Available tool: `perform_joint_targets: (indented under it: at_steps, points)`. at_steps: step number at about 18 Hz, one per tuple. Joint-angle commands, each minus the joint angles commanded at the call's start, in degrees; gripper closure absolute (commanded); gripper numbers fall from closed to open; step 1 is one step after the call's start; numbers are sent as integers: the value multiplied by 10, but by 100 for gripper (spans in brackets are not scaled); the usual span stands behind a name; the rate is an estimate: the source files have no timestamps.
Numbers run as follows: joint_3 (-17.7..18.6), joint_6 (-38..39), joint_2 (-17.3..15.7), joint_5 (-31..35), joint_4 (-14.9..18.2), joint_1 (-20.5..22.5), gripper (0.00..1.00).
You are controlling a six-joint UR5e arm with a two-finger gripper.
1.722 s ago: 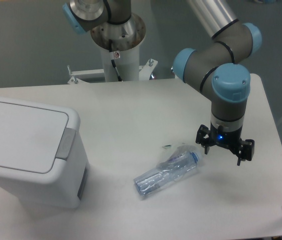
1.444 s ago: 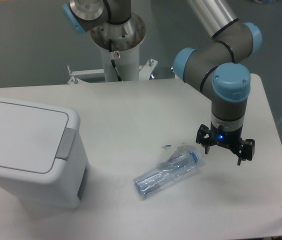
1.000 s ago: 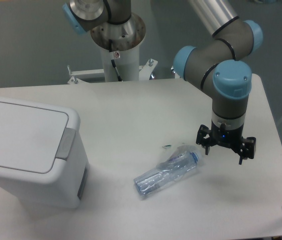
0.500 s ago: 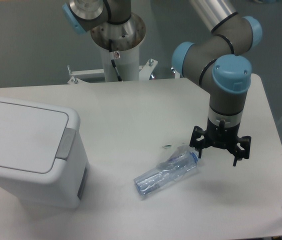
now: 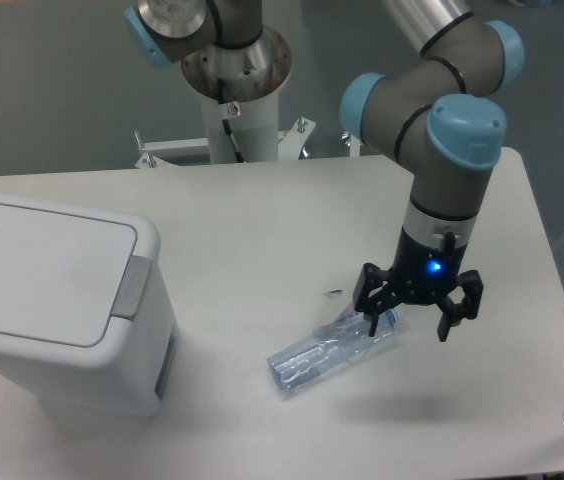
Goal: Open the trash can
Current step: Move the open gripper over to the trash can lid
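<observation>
Although the task is to open the bin (image 5: pixel 57 305), its flat lid (image 5: pixel 42 270) lies shut and level, so nothing of the job shows as done. The bin stands nearest the camera, at the front left of the table (image 5: pixel 262 220), a white box with rounded corners. A grey latch tab (image 5: pixel 130 287) sits at the lid's right edge, facing toward the middle of the table, and nothing touches it.

A little farther in, near the table's centre, a clear bottle (image 5: pixel 334 345) lies on its side, crumpled, its cap end pointing up and to the right. It is well apart from the bin and has no part in the task.

Just above the bottle's cap end hangs the gripper (image 5: pixel 408 317), pointing down, a blue light glowing on its wrist. Its fingers are spread wide and hold nothing; one fingertip (image 5: pixel 370 322) overlaps the bottle's cap end in this view, though I cannot tell whether it touches. The gripper casts a shadow on the table in front of it, which suggests it is off the surface.

Farther back the arm (image 5: pixel 442 110) rises to its blue-capped joints, and behind the table stands its base column (image 5: pixel 237 95).

What is left, as I judge it, is everything: cross to the bin, reach the tab, press it, and let the lid lift.
</observation>
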State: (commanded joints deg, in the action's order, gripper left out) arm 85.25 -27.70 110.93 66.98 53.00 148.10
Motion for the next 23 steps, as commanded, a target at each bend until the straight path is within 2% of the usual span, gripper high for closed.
perform_joint_targets:
  at_steps: [11, 18, 23]
  points:
    - [-7, 82, -71, -47, -4, -59, 0]
    - [-3, 126, -89, -48, -4, -134, 0]
    - [7, 128, -91, -45, -4, -155, 0]
